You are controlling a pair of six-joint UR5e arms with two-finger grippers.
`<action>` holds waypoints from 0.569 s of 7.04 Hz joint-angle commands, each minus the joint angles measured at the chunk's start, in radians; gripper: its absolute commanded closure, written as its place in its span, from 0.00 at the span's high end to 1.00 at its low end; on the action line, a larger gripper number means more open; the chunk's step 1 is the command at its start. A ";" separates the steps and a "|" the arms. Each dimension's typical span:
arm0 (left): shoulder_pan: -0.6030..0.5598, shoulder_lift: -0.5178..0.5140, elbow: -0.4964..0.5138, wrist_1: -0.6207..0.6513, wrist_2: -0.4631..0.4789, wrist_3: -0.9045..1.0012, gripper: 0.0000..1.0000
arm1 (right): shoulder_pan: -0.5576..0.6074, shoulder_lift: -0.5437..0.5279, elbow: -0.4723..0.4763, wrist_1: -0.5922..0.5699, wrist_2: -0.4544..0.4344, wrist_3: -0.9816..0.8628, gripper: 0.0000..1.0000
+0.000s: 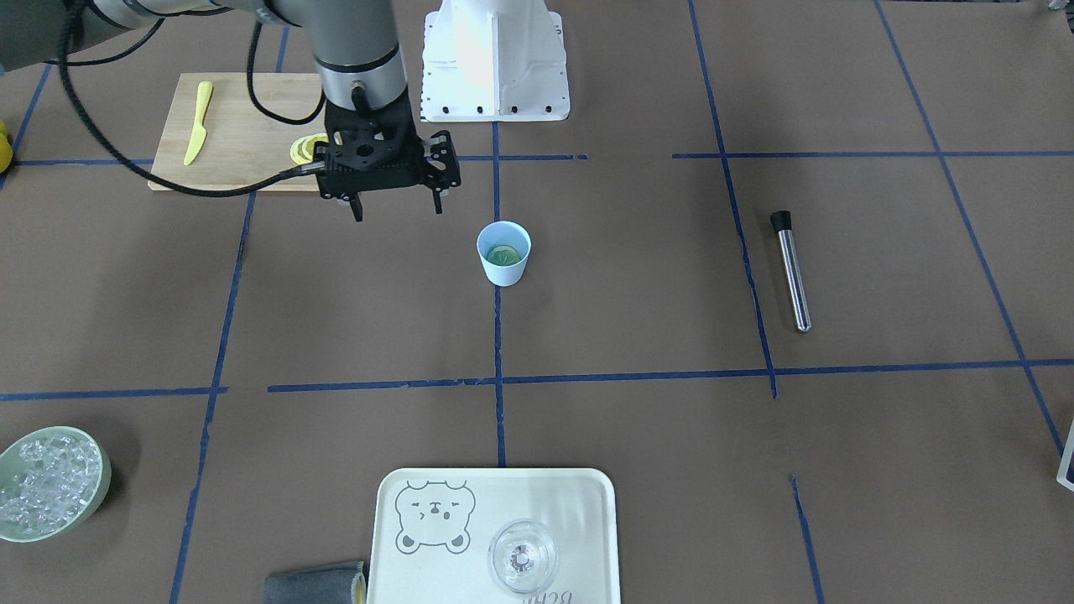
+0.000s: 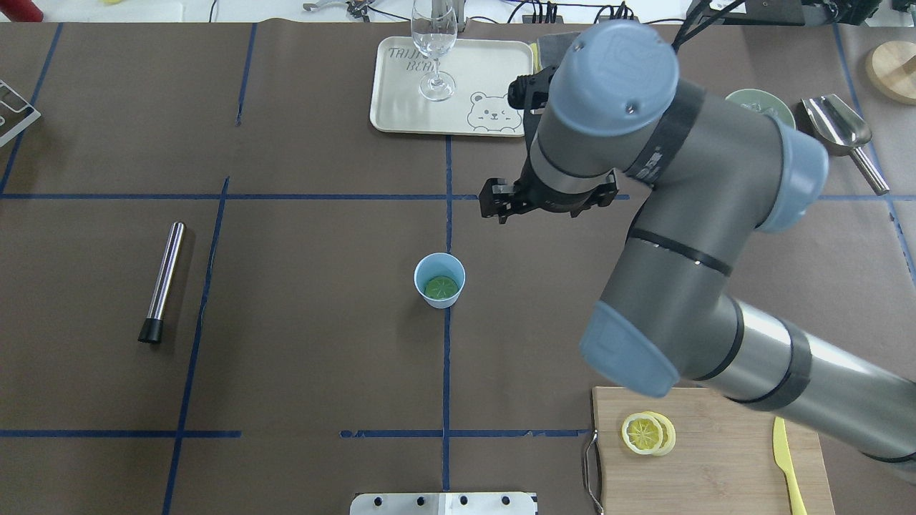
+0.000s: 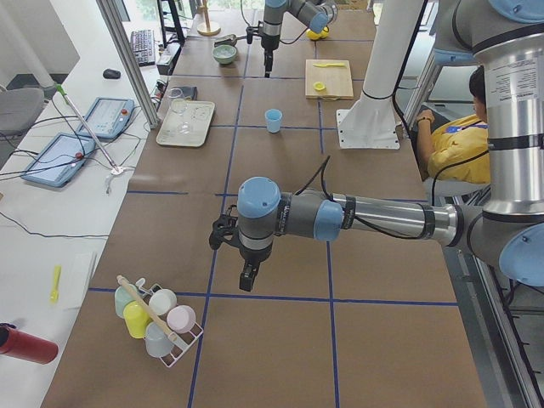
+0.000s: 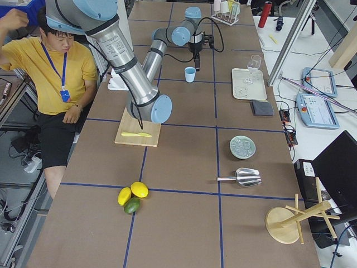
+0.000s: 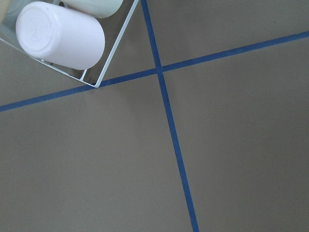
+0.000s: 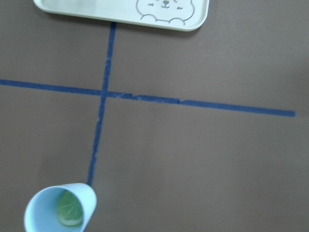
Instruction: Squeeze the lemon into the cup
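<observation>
The light blue cup (image 1: 503, 253) stands upright at the table's middle on a blue tape line. A lime slice (image 2: 441, 287) lies flat inside it, and also shows in the right wrist view (image 6: 70, 210). My right gripper (image 1: 397, 214) hangs open and empty above the table, beside the cup and apart from it, toward the cutting board. My left gripper (image 3: 246, 280) points down over bare table far from the cup, near a rack of cups. It is open.
A cutting board (image 2: 715, 458) holds lemon slices (image 2: 646, 433) and a yellow knife (image 2: 787, 465). A tray (image 2: 401, 107) carries a clear glass (image 2: 434, 43). A steel tube (image 2: 163, 280), an ice bowl (image 1: 50, 482) and a scoop (image 2: 844, 132) lie around.
</observation>
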 commanded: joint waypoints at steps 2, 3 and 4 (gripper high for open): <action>0.001 -0.033 -0.020 -0.046 0.020 0.006 1.00 | 0.344 -0.248 0.009 -0.004 0.217 -0.623 1.00; 0.002 -0.035 -0.008 -0.183 0.017 0.003 1.00 | 0.431 -0.334 0.006 -0.003 0.252 -0.739 1.00; 0.001 -0.043 0.004 -0.373 0.016 -0.007 1.00 | 0.499 -0.441 0.009 0.008 0.254 -0.750 1.00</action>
